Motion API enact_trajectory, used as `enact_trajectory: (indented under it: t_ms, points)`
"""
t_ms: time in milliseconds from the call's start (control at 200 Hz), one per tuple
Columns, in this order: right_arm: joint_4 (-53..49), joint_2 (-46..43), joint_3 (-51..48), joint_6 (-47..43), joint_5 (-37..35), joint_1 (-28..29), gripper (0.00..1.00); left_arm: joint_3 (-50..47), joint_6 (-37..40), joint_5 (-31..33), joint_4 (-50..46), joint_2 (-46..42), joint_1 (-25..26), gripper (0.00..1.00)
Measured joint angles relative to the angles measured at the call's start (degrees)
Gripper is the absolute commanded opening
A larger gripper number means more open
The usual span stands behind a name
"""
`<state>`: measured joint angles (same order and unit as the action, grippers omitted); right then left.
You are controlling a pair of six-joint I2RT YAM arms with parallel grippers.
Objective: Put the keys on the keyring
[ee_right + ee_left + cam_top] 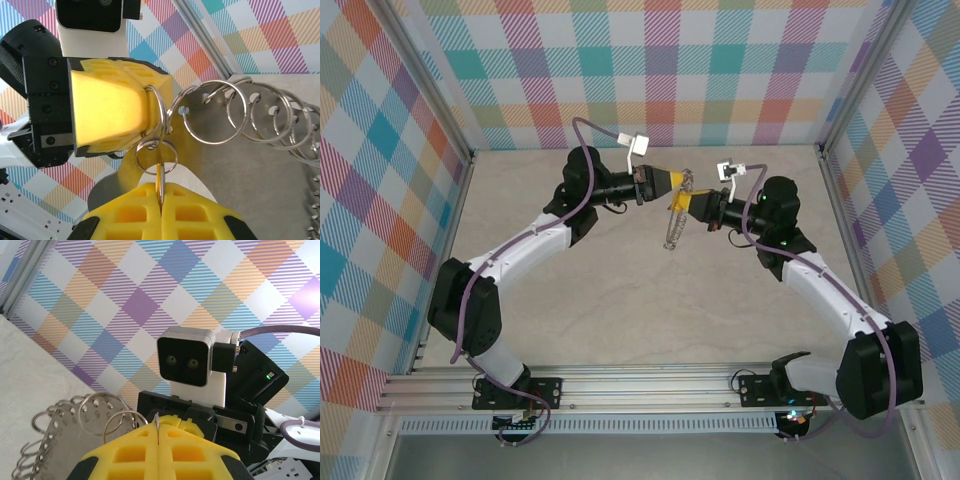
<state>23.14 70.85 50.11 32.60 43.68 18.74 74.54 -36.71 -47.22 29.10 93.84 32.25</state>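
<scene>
My right gripper (161, 194) is shut on a thin piece of silvery metal, held edge-on. A small split ring (156, 154) runs through it and links to the keyring (215, 112), a silvery metal piece carrying several wire rings. My left gripper (148, 109) faces it, shut on one ring of the keyring. From the left wrist, my left gripper (158, 429) clamps a thin metal edge, with the keyring (65, 432) hanging to the left. From above, both grippers (678, 181) (678, 204) meet mid-table and the keyring (673, 232) dangles below them.
A beige tabletop (620, 300) lies under the arms, enclosed by plaid walls (660, 70) at the back and both sides. A metal rail (640, 385) runs along the near edge, where the arm bases are bolted.
</scene>
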Motion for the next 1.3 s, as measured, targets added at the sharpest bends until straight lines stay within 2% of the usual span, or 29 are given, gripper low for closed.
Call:
enact_trajectory:
  t_ms: [350,985,1305]
  points:
    - [-5.8,-2.5,0.2,-3.6,-2.4,-0.2,0.0,-0.6,0.6,1.0,-0.5,-0.2,0.1,0.0]
    - [-29.2,-4.6,9.7,-15.7,-3.0,-1.9,0.0,0.2,15.1,1.0,-14.2,-3.9,0.3,0.0]
    - [-36.1,-2.0,14.7,-19.8,-3.2,-1.9,0.0,1.2,18.1,0.3,-17.0,-4.1,0.3,0.0]
